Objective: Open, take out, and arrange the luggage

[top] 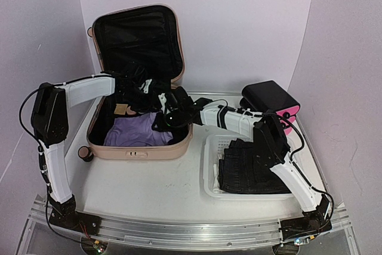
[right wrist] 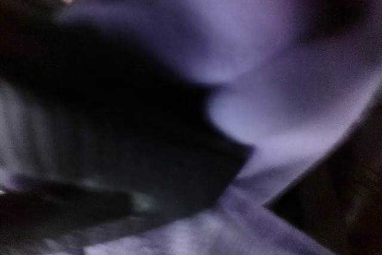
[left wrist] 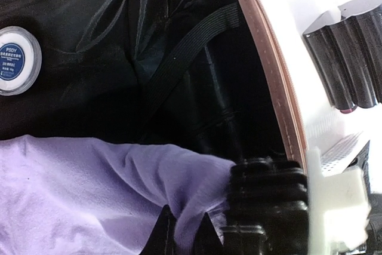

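Luggage (top: 137,150) sits open at back left of worktop (top: 149,186), lid up — opening done. Dark clothes (top: 250,168) lie in basket (top: 210,168); purple garment (top: 134,131) not yet out. Left jaws closed, pinching garment. Right jaws inside the case — blurred, grip cannot be told.

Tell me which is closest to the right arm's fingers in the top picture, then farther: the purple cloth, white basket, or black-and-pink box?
From the right arm's fingers, top view:
1. the purple cloth, right beside them inside the suitcase.
2. the white basket, to their right, toward the arm bases.
3. the black-and-pink box, far right at the back.
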`<action>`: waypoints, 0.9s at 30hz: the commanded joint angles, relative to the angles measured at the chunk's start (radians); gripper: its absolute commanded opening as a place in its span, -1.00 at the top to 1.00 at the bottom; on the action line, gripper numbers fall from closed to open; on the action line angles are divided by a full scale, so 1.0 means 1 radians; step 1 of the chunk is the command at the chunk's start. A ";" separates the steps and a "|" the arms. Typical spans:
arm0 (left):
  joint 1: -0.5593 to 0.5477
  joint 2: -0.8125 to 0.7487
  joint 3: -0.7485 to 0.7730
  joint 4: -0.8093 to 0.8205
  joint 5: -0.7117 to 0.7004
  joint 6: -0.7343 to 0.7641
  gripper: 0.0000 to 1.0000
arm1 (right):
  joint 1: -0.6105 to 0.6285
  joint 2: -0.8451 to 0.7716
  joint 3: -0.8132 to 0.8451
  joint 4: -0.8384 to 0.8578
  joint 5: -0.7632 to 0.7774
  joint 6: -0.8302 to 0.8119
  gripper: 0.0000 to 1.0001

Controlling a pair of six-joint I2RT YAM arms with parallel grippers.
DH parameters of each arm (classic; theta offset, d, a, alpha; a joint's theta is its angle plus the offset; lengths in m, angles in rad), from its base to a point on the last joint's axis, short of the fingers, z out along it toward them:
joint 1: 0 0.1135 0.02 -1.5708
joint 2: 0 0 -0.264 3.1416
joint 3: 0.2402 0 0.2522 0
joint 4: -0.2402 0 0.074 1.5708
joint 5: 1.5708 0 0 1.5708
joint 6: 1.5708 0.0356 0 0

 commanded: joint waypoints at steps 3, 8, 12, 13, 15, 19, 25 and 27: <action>0.009 -0.067 0.020 0.057 0.001 -0.016 0.68 | 0.015 -0.036 0.036 0.164 -0.029 0.182 1.00; 0.024 -0.127 0.019 0.053 -0.026 -0.018 -0.24 | 0.007 -0.082 0.065 0.164 -0.023 0.352 1.00; 0.027 -0.230 -0.008 0.049 -0.062 -0.007 -0.56 | -0.015 -0.134 0.044 0.164 -0.030 0.512 1.00; 0.027 -0.260 -0.017 0.047 -0.077 -0.003 -0.59 | -0.020 -0.148 0.037 0.164 -0.035 0.546 1.00; 0.027 -0.319 -0.041 0.046 -0.117 0.006 -0.63 | -0.033 -0.177 0.018 0.163 -0.045 0.617 1.00; 0.027 -0.426 -0.104 0.044 -0.170 0.019 -0.66 | -0.056 -0.236 -0.034 0.163 -0.060 0.761 1.00; 0.028 -0.505 -0.201 0.045 -0.197 0.022 -0.67 | -0.072 -0.292 -0.085 0.189 -0.099 0.970 1.00; 0.028 -0.516 -0.226 0.044 -0.198 0.021 -0.67 | -0.071 -0.318 -0.113 0.203 -0.103 1.017 1.00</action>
